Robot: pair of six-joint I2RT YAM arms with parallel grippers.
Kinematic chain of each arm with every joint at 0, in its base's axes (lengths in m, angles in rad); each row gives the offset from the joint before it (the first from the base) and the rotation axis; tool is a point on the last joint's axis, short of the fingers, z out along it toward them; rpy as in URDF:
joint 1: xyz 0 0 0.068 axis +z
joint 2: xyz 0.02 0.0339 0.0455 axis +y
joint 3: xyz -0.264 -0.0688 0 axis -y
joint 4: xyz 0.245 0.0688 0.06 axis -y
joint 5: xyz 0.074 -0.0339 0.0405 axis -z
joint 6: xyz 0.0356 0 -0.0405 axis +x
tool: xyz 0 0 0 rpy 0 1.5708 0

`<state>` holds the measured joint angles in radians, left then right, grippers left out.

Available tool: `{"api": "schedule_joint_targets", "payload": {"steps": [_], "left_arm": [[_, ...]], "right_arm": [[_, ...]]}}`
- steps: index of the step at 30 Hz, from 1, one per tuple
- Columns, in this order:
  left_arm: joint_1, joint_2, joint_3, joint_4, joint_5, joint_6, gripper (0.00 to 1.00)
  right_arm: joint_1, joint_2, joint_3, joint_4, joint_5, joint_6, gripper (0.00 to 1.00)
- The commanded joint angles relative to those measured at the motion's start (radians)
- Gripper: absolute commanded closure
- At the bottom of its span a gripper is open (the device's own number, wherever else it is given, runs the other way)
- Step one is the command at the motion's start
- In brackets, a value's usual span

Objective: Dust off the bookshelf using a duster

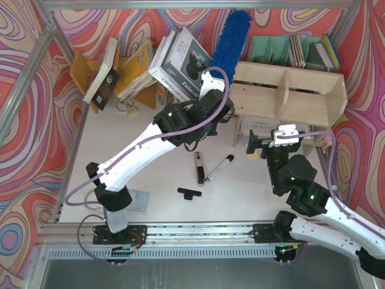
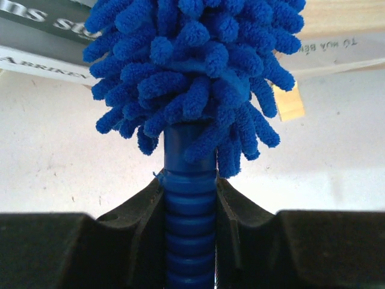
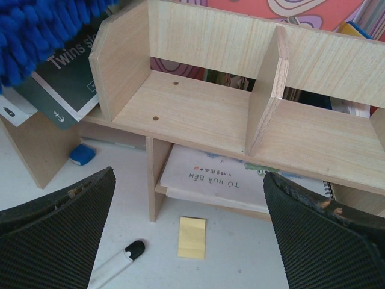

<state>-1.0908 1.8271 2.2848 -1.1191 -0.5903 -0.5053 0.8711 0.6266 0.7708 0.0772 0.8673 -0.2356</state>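
The left arm (image 1: 141, 147) is stretching from the near edge of the table (image 1: 240, 186) toward its far edge, the left gripper (image 1: 210, 81) clamping tight on the duster (image 1: 233, 36) handle. The right arm (image 1: 313, 201) is bending low by the right edge, the right gripper (image 3: 187, 180) gaping wide and holding nothing.

The white worktop (image 1: 156, 180) carries the bookshelf (image 1: 301, 90) at two o'clock, a rack (image 1: 81, 72) at ten, and a pen (image 1: 220, 167), tool (image 1: 198, 168) and black piece (image 1: 189, 192) near centre.
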Motion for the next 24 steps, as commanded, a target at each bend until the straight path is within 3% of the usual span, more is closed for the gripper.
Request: {"api": "schedule_joint_targets", "payload": {"steps": [1, 12, 24], "left_arm": [[-0.004, 0.019, 0.029, -0.024, -0.007, -0.025, 1.00], [-0.003, -0.059, -0.152, 0.142, 0.014, 0.006, 1.00], [0.034, -0.081, -0.199, 0.178, 0.100, -0.011, 1.00]], "right_arm": [[-0.001, -0.012, 0.007, 0.013, 0.006, 0.005, 0.01], [-0.001, -0.007, 0.010, 0.006, 0.004, 0.010, 0.01], [0.000, -0.001, 0.010, 0.005, 0.009, 0.010, 0.01]]}}
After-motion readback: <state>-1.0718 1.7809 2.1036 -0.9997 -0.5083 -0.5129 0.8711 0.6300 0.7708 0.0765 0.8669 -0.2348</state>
